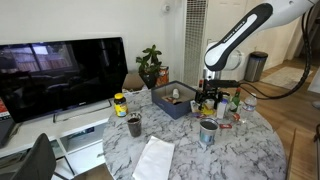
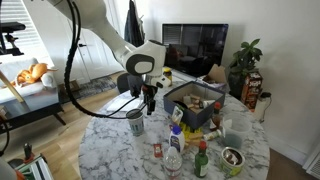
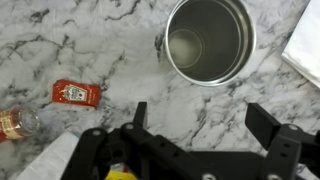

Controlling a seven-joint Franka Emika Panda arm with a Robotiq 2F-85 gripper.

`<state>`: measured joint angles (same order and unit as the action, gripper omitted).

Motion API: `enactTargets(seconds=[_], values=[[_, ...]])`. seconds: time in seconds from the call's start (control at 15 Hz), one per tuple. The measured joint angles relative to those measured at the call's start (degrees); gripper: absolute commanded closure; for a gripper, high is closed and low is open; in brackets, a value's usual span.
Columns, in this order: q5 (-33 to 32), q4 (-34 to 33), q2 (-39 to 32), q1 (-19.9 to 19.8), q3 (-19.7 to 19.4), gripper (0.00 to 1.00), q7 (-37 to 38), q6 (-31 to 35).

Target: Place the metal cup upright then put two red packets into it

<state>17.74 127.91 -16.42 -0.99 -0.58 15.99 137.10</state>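
Observation:
The metal cup [image 3: 205,40] stands upright on the marble table, open top toward the wrist camera and empty inside. It also shows in both exterior views [image 1: 208,132] [image 2: 136,123]. One red packet [image 3: 76,94] lies flat on the table to the cup's left in the wrist view. A small red patch that may be this packet shows in an exterior view [image 2: 157,150]. No other red packet can be made out. My gripper [image 3: 200,120] hovers well above the table beside the cup, with its fingers wide apart and nothing between them. It also shows in both exterior views [image 1: 210,100] [image 2: 150,100].
A small bottle [image 3: 15,122] lies left of the red packet. White paper [image 3: 305,50] [image 1: 153,160] lies on the table. A darker cup [image 1: 134,125] [image 2: 232,160], a box of items [image 1: 180,100] [image 2: 195,105] and several small bottles [image 2: 175,155] stand on the round table.

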Motion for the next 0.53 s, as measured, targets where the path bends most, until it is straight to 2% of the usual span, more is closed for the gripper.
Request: enactTargets(seconds=[0.27,0.53], values=[[6.96,1.89,-1.71,-3.91,-0.96,0.0,-2.16,4.27],[9.18,2.66,-5.15,-6.0,-1.3,0.0,-3.28,6.07]])
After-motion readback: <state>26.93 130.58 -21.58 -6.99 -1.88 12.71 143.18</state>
